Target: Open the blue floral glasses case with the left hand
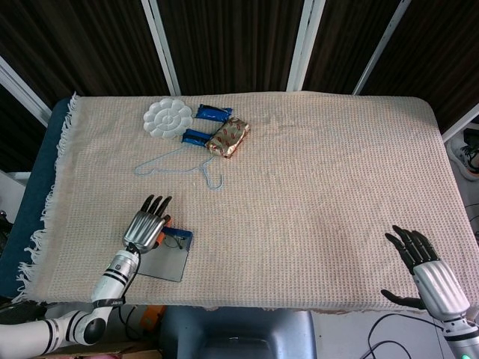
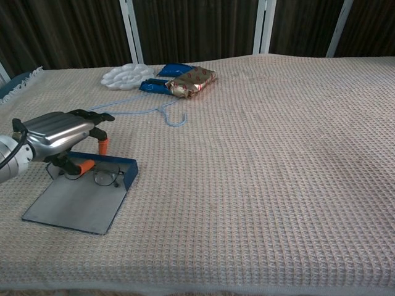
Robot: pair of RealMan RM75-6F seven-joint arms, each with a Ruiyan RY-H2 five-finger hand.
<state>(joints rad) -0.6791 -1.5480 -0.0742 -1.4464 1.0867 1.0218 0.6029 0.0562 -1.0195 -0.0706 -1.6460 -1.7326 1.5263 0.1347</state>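
The blue glasses case [image 2: 74, 206] lies open near the table's front left, its grey lid flat toward me. Its blue tray [image 2: 126, 174] holds a pair of glasses [image 2: 105, 177]. My left hand [image 2: 58, 132] hovers over the tray's left end, with an orange-tipped finger behind the far wall and the thumb inside, pinching that wall. In the head view the same hand [image 1: 146, 228] covers the left part of the case [image 1: 166, 263]. My right hand [image 1: 430, 269] hovers at the front right edge with fingers spread and holds nothing.
At the back left lie a white flower-shaped palette [image 1: 167, 118], two blue packets [image 1: 213, 113], a gold-wrapped pack [image 1: 228, 137] and a light blue wire hanger [image 1: 179, 158]. A beige woven cloth [image 1: 322, 187] covers the table.
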